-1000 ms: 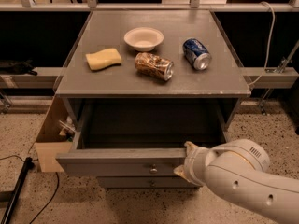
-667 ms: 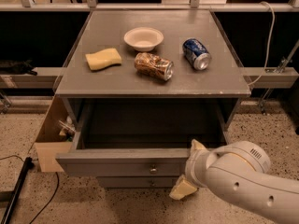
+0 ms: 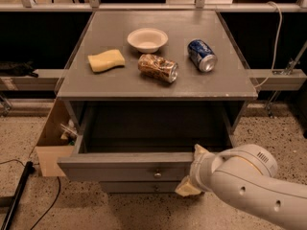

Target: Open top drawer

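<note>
The top drawer (image 3: 120, 167) of the grey cabinet stands pulled far out, and its dark inside looks empty. Its small silvery knob (image 3: 157, 175) shows at the centre of the front panel. My gripper (image 3: 193, 170) is at the right end of that front panel, on the end of the white arm (image 3: 249, 186) coming in from the lower right. Its tan fingers are spread, one at the panel's top edge (image 3: 199, 152) and one below it (image 3: 187, 189). It holds nothing.
On the cabinet top (image 3: 120, 87) lie a yellow sponge (image 3: 106, 60), a white bowl (image 3: 147, 39), a crushed brown can (image 3: 158, 67) and a blue can (image 3: 202, 55). A lower drawer front (image 3: 139, 188) sits beneath. A cardboard box (image 3: 53, 143) stands at the left.
The gripper's fingers have spread apart at the drawer front's right end, the lower one dropping below the panel. The drawer has stayed pulled out.
</note>
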Action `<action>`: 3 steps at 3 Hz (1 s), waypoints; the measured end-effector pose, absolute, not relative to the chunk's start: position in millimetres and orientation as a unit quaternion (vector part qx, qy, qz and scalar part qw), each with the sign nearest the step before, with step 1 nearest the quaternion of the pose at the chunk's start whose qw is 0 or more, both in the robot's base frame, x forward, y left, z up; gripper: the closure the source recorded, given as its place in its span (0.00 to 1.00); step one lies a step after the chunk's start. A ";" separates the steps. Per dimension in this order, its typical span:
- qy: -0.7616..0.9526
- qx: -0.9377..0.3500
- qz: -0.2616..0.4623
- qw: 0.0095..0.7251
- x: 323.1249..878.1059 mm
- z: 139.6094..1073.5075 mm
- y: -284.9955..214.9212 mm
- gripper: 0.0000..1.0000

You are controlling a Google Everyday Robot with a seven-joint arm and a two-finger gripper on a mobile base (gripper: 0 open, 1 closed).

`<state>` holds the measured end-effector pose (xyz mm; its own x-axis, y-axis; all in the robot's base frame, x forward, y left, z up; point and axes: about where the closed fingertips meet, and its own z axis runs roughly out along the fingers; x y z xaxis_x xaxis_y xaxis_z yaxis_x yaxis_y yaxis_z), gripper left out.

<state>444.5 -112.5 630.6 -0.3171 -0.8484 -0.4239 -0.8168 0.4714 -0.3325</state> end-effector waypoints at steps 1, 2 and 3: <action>0.816 -0.510 -0.022 0.271 430.4 618.2 -118.3 0.41; 0.816 -0.510 -0.021 0.271 429.3 624.6 -118.3 0.65; 0.816 -0.510 -0.021 0.271 429.3 632.1 -118.2 0.88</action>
<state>429.3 -118.2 632.1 -0.3334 -0.8438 -0.4205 -0.8211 0.4791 -0.3103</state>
